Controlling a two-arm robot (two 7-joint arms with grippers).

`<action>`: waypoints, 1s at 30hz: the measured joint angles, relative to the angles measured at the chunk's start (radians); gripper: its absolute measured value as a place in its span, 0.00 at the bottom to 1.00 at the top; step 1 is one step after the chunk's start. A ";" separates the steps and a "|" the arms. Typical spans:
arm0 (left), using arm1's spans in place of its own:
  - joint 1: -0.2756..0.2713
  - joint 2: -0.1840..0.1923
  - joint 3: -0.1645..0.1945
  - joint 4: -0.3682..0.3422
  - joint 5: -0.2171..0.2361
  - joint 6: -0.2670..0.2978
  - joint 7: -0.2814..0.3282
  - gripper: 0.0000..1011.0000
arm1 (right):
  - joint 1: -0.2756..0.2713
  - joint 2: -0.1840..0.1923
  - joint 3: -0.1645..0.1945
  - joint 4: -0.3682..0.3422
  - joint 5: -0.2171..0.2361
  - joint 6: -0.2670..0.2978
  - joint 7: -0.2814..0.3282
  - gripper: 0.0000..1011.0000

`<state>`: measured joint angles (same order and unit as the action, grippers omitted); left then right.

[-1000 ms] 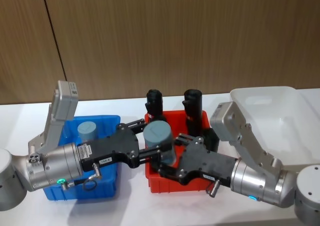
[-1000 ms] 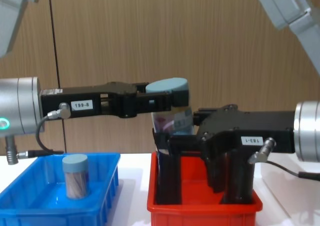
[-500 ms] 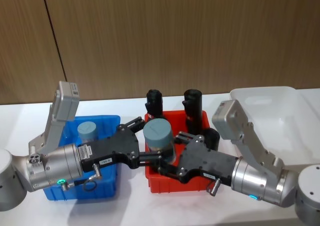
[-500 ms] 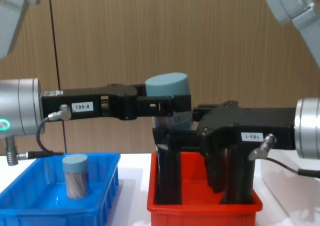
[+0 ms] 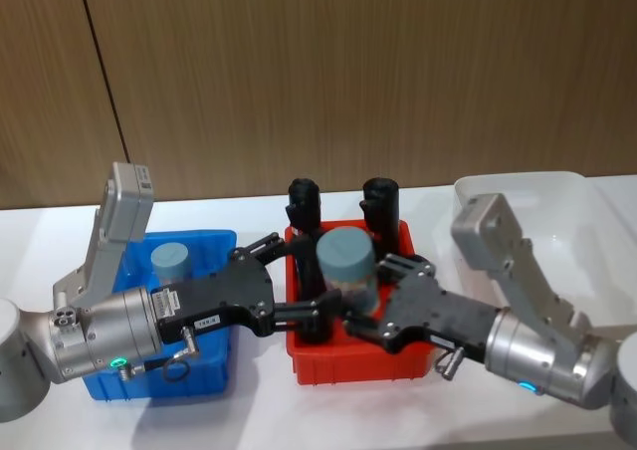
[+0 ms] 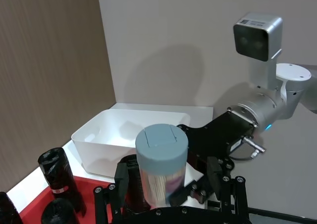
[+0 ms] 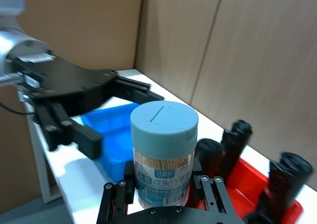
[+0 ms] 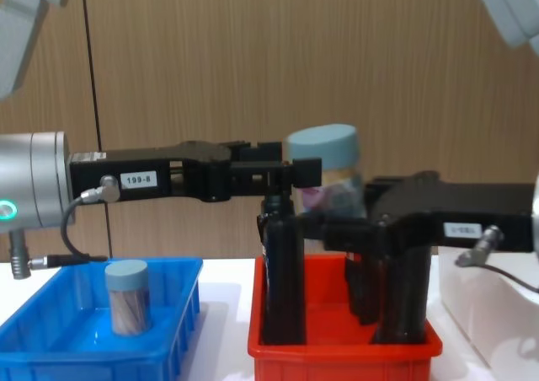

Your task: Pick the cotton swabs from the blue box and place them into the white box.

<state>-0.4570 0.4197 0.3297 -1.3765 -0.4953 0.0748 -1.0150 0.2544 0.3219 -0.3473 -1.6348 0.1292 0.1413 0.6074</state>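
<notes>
- Shifted rightward since a second ago, the cotton swab tub point(image 5: 346, 263) has passed from the left arm's grip to the right end effector point(image 7: 163, 190), and the right arm has drawn back toward the robot's right.
- The right end effector has its fingers closed on the lower half of the tub from both sides. It holds the tub upright, pale lid on top, with the printed label facing the right wrist camera.
- The left end effector point(image 5: 304, 274) has its fingers spread wide with nothing between them. It sits just to the left of the tub and level with it in the chest view. I cannot tell whether a fingertip touches the tub.
- Both arms reach in low over the white counter point(image 5: 259, 420).
- The held tub hangs above the red bin point(image 5: 358, 358), clear of its floor.
- The blue box point(image 5: 159, 385) rests on the counter at the left, just beside the red bin, and a second tub point(image 5: 171, 261) stands upright inside it.
- Black tubes point(image 5: 304, 203) stand upright in the red bin, two of them rising at its far side.
- The white box point(image 5: 557, 211) sits on the right, beside the red bin and reaching farther back.
- Behind everything is a wood-panelled wall point(image 5: 348, 72).
</notes>
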 joint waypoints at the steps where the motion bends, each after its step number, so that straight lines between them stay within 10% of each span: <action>1: 0.000 0.000 0.000 0.000 0.000 0.000 0.000 0.99 | -0.001 0.003 0.002 0.001 0.001 0.000 -0.002 0.64; 30: 0.000 0.000 0.000 0.000 0.000 0.000 -0.001 0.99 | 0.029 0.101 0.122 0.142 0.069 -0.028 -0.178 0.64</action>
<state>-0.4570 0.4197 0.3298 -1.3765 -0.4952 0.0748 -1.0156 0.2836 0.4230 -0.2258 -1.4929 0.1983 0.1133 0.4291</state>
